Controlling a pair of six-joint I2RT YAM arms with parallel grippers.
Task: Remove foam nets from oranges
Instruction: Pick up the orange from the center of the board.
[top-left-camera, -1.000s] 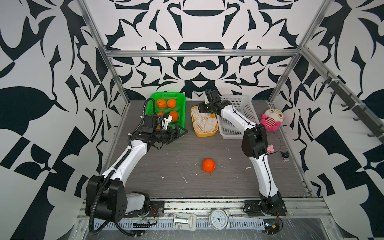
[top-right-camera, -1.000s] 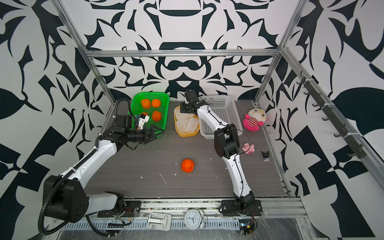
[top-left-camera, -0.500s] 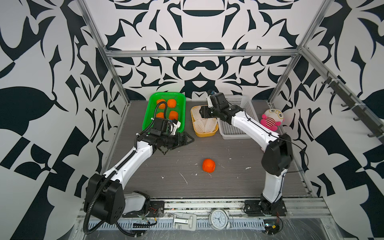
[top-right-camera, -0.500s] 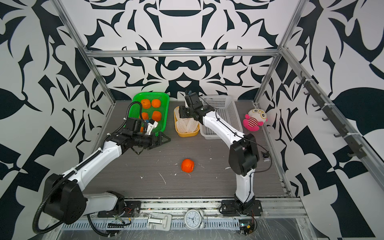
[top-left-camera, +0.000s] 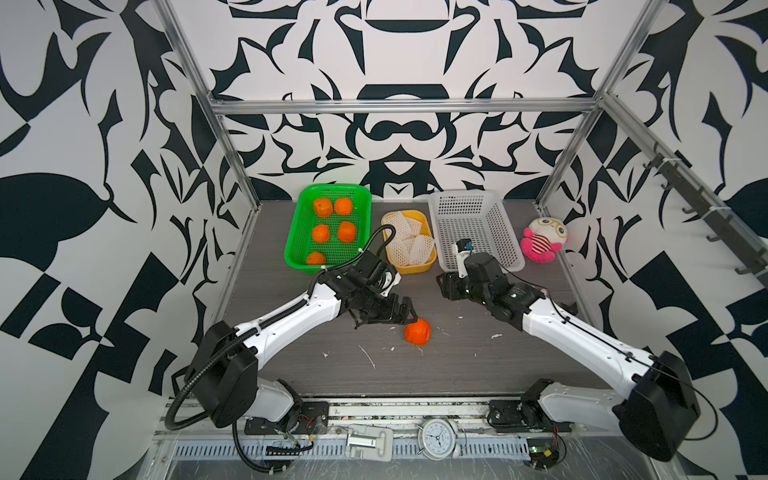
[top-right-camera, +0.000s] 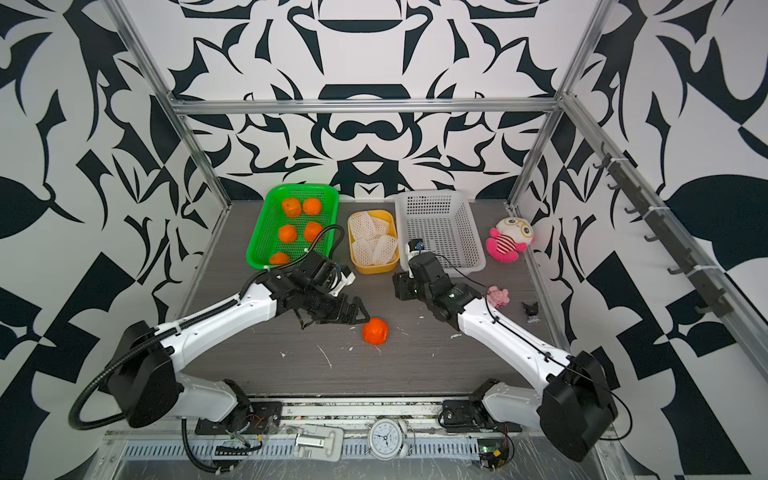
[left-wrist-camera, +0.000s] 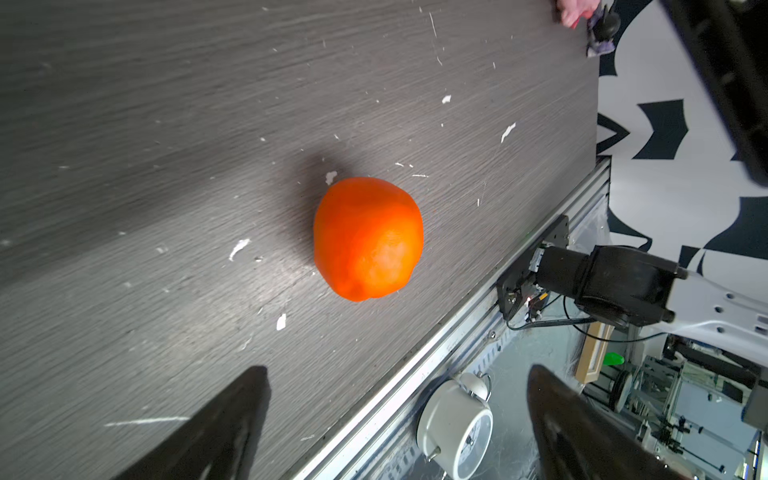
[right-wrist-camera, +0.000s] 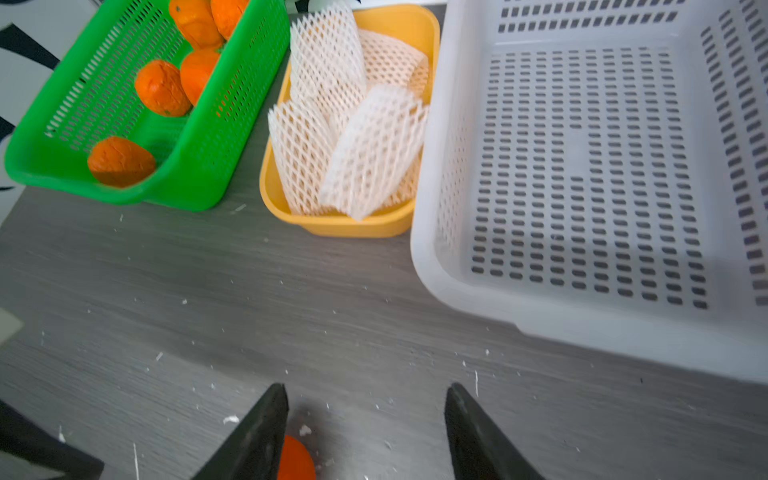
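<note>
One bare orange (top-left-camera: 417, 331) (top-right-camera: 375, 331) (left-wrist-camera: 368, 239) lies on the grey table near the middle. My left gripper (top-left-camera: 409, 311) (left-wrist-camera: 398, 370) hangs open just left of it, the fruit ahead of the jaws and not between them. Several more oranges (top-left-camera: 322, 207) (right-wrist-camera: 160, 87) sit in the green basket (top-left-camera: 293, 241) at the back. Flattened white foam nets (top-left-camera: 409, 245) (right-wrist-camera: 353, 137) are piled in the yellow tray (top-left-camera: 415, 268). My right gripper (top-left-camera: 440, 283) (right-wrist-camera: 365, 388) is open and empty over the table, in front of the tray.
An empty white perforated basket (top-left-camera: 436, 224) (right-wrist-camera: 457, 270) stands right of the yellow tray. A pink and white plush toy (top-left-camera: 542, 241) sits at the back right. Two small trinkets (top-right-camera: 498, 296) lie near the right edge. A white alarm clock (top-left-camera: 436, 432) rests on the front rail.
My right arm pulled back from above the yellow tray toward the front, its jaws widening. My left arm swung from the green basket over to the orange on the table.
</note>
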